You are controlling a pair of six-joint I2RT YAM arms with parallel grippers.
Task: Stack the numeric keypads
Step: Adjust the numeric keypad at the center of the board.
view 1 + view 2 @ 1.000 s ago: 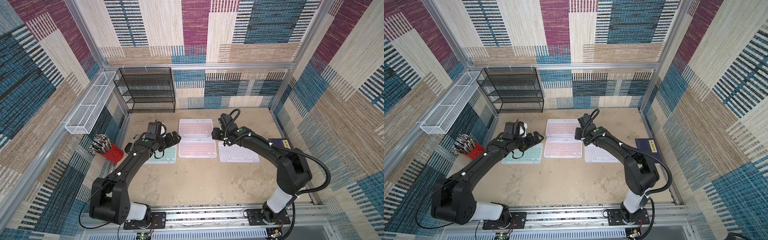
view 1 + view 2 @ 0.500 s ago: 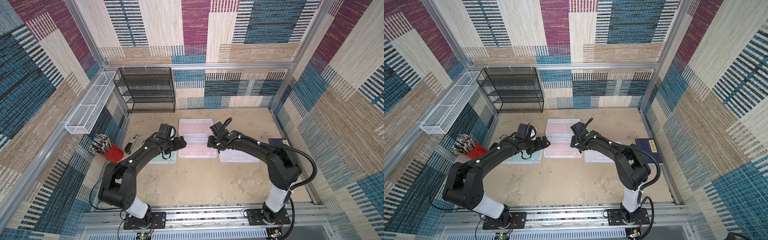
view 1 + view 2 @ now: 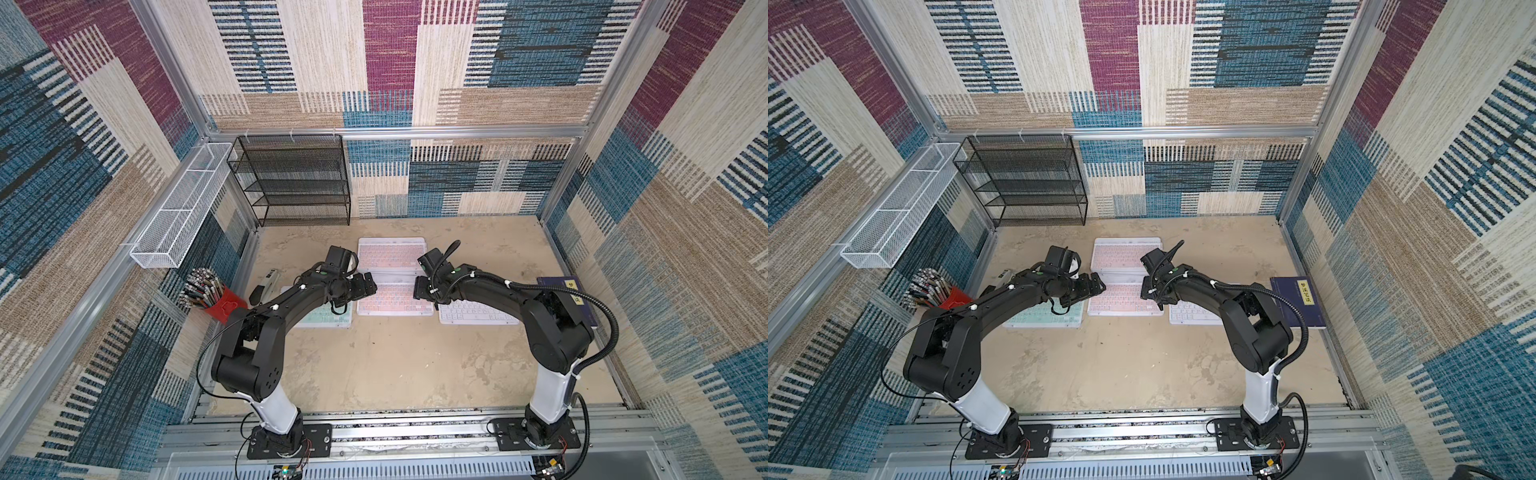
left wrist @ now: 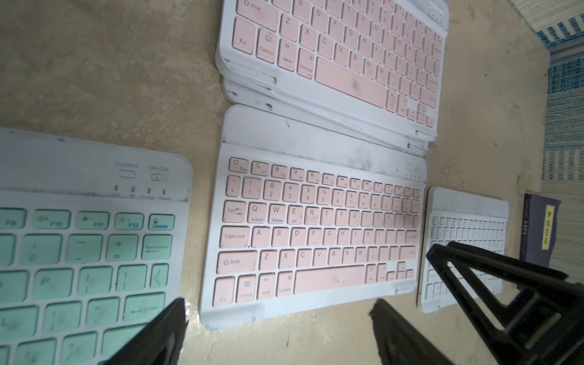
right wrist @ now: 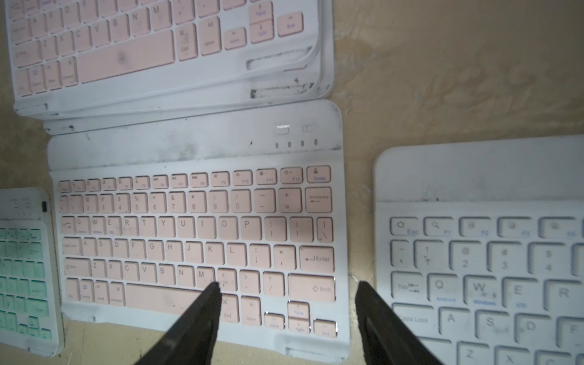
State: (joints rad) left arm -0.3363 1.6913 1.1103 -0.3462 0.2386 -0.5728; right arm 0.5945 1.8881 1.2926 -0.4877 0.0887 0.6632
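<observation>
I count four spots of keypads on the tan tabletop (image 3: 395, 365), all lying flat with keys up, their white frames scuffed grey. At the back, a top pink keypad (image 3: 390, 257) caps a stack. The white edges of the lower keypads (image 4: 246, 94) fan out slightly askew beneath it, key colours hidden. A single pink keypad (image 3: 395, 300) lies right against the stack's near edge. A mint-green keypad (image 3: 328, 319) sits just left of it and a white-keyed keypad (image 3: 478, 312) just right, with narrow gaps between.

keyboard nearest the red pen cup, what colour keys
Mint green keys, best seen in left wrist view.
</observation>
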